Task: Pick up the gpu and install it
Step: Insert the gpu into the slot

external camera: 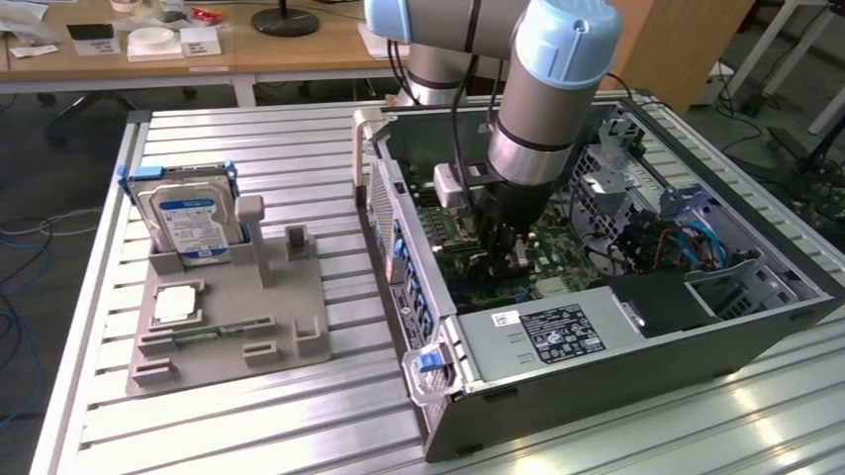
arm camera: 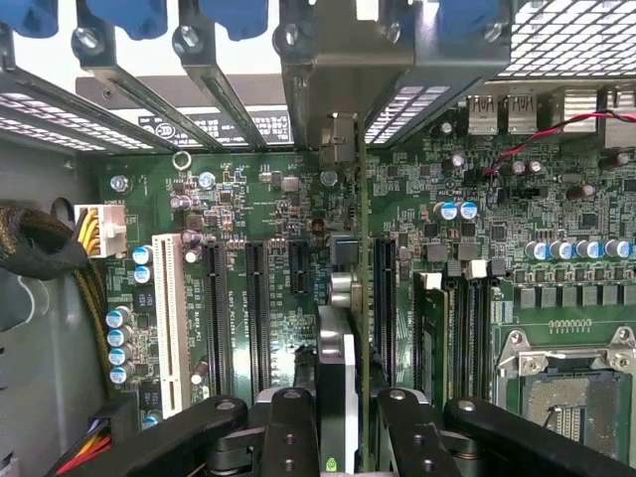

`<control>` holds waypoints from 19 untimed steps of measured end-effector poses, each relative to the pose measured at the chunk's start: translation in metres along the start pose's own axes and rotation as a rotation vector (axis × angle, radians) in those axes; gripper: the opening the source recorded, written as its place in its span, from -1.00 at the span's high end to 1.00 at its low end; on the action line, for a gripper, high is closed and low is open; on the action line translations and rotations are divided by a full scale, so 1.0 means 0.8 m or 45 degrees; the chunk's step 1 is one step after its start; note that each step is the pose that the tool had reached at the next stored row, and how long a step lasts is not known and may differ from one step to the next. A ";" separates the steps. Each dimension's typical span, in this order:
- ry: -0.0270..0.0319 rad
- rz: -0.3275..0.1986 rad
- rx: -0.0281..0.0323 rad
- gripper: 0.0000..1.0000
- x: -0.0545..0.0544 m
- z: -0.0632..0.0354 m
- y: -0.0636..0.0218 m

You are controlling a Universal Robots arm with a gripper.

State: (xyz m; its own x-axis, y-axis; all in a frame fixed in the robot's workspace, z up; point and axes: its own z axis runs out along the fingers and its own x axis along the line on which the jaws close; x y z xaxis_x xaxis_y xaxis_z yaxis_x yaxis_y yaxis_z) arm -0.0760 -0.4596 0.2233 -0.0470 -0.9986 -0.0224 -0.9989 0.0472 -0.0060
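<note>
Inside case: one gripper, one gpu

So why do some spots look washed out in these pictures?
In the exterior view, light glares off the ribbed metal table near the computer case. In the wrist view, the case's perforated back wall blows out white, while the motherboard is evenly lit and sharp.

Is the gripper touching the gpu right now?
Touching. The wrist view shows the gripper with its fingers clamped against both faces of the gpu edge-on above the motherboard.
</note>
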 end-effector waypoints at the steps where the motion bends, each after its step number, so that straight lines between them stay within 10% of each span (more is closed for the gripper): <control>1: 0.0006 0.000 -0.0006 0.44 0.000 0.002 0.000; 19: -0.0007 0.000 0.0020 0.31 0.000 0.002 0.000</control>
State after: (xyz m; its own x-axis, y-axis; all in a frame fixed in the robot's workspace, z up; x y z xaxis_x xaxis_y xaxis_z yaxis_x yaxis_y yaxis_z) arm -0.0762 -0.4596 0.2217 -0.0468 -0.9986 -0.0230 -0.9989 0.0470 -0.0076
